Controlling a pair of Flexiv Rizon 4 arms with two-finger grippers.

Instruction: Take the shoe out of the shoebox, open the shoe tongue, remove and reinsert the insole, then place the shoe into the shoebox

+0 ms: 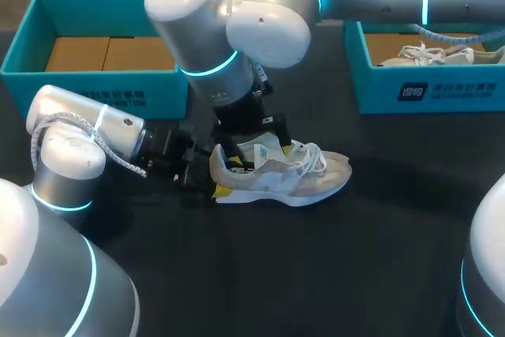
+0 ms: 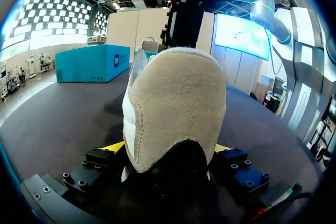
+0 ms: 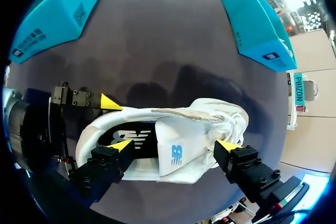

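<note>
Right now you are clamping the left claw (image 2: 166, 149) on the stiffer heel (image 2: 176, 103) of the light, soft shoe (image 1: 280, 173) lying on the table (image 1: 260, 274), while your right claw (image 3: 174, 145) is hanging spread over the floppy tongue (image 3: 176, 153), likely calling for a gentle pinch at its upper edge.

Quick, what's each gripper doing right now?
Left gripper: shut on the shoe, at its heel.
Right gripper: open over the shoe's opening, holding nothing.

Shoe (image 1: 280, 173) on table (image 1: 316, 274), before left shoebox (image 1: 95, 84) and right shoebox (image 1: 442, 88)
</note>
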